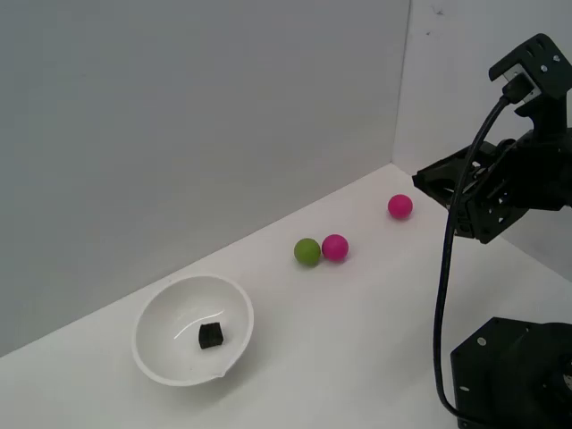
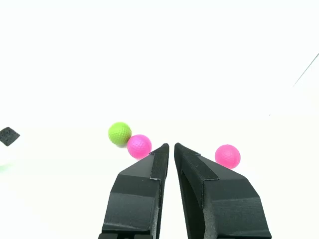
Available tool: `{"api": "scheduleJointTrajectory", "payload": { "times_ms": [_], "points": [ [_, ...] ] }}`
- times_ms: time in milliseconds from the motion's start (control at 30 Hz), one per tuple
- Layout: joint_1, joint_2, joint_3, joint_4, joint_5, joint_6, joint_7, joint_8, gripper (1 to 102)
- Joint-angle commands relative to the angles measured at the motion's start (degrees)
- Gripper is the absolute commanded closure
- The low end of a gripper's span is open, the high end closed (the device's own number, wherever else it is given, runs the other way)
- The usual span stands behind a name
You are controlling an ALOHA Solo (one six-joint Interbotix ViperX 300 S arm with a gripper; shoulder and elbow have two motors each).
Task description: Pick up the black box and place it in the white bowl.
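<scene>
Box (image 1: 211,335) sits inside the bowl (image 1: 165,362), on its floor at the exterior view's left, so the placing looks done. Right of it, green ball (image 1: 307,251) touches a pink ball (image 1: 335,247); second pink ball (image 1: 399,206) lies farther right, apart. Gripper (image 2: 171,146) is raised at far right, well clear of the bowl, fingers (image 2: 154,172) nearly together, holding nothing. Risks from here: any low sweep left could knock the balls rolling across the worktop (image 1: 357,322), or clip the bowl rim and tip the box out. The cable (image 1: 442,295) hangs slack and could snag on the base.
</scene>
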Motion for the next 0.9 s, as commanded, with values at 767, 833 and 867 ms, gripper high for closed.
{"api": "scheduleJointTrajectory", "payload": {
  "times_ms": [767, 833, 867],
  "points": [
    [3.3, 16.5, 16.9, 3.2, 2.9, 1.5, -0.8, 0.4, 100],
    [3.3, 18.1, 18.5, 3.3, 3.1, 1.1, -0.7, 0.0, 100],
    [3.3, 18.7, 19.2, 3.3, 3.1, 1.0, -0.6, -0.2, 100]
  ]
}}
